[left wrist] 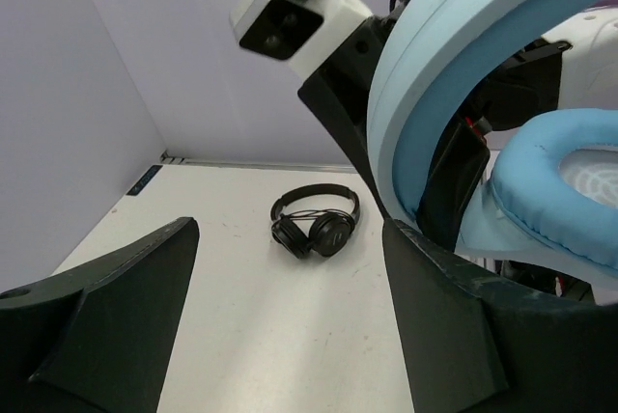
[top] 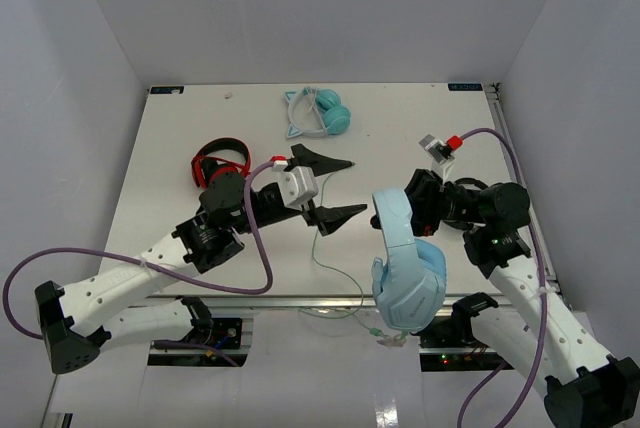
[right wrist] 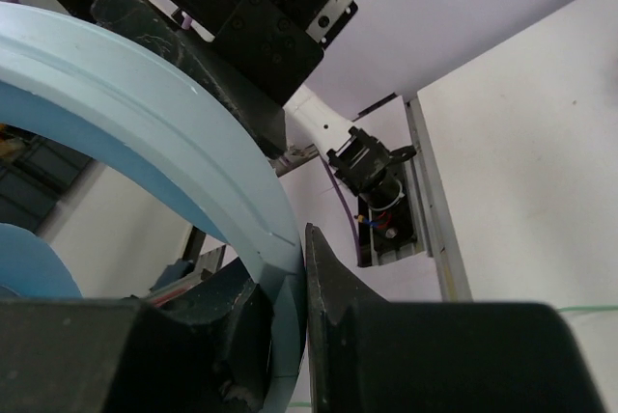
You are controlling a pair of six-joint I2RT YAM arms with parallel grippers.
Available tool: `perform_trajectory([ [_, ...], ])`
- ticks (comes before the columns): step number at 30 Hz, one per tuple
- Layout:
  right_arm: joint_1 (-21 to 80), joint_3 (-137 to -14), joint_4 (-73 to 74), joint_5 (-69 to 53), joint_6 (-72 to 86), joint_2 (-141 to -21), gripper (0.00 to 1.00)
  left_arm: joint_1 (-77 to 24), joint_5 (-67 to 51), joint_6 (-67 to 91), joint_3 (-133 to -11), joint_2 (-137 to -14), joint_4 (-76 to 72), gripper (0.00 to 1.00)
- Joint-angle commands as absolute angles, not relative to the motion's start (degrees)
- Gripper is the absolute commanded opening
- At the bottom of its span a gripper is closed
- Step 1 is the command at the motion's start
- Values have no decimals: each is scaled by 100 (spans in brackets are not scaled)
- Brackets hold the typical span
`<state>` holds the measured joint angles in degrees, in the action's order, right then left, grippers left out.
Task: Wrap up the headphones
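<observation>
The light-blue headphones (top: 405, 263) hang in the air over the table's near edge. My right gripper (top: 415, 206) is shut on their headband (right wrist: 145, 114), which sits clamped between the two black fingers (right wrist: 386, 355). The padded cups point down and toward the near edge. The thin pale-green cable (top: 338, 266) trails from the table down past the front rail. My left gripper (top: 328, 188) is wide open and empty, just left of the headphones. In the left wrist view the headband (left wrist: 435, 75) and one cup (left wrist: 570, 181) fill the right side, beyond the right finger (left wrist: 463, 326).
A red-and-black pair (top: 215, 163) lies at the left, behind my left arm. A teal cat-ear pair (top: 320, 113) lies at the back centre. A small black pair (left wrist: 314, 225) lies on the table beyond my open left jaws. The front rail (top: 300, 300) runs along the near edge.
</observation>
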<state>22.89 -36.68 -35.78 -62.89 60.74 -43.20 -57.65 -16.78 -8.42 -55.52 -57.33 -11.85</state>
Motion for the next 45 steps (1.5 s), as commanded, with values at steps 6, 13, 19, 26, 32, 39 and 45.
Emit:
perform_trajectory([
  [6,2600,-3133,-4035,-6382,6672,-4254,8,-5922,-2376,-1232,-5060,-5602,-2532,88],
  [13,2802,-3100,-3734,-6044,6413,-4207,8,-6071,-2539,-1035,-4836,-5565,-2857,86],
  [19,2900,-3126,-3560,-5735,6171,-4271,8,-6288,-2450,-904,-4758,-5686,-3108,82],
  [26,2909,-3143,-3498,-5520,5992,-4270,8,-6358,-2046,-831,-4540,-5798,-3398,81],
  [32,2902,-3076,-3506,-5397,5940,-4209,8,-6437,-1666,-702,-4709,-6192,-3530,79],
  [39,2911,-3050,-3439,-5440,5875,-4176,8,-6495,-1629,-675,-4850,-6481,-3733,75],
  [45,2918,-3030,-3354,-5527,5829,-4184,8,-6504,-1744,-684,-4792,-6434,-3929,73],
])
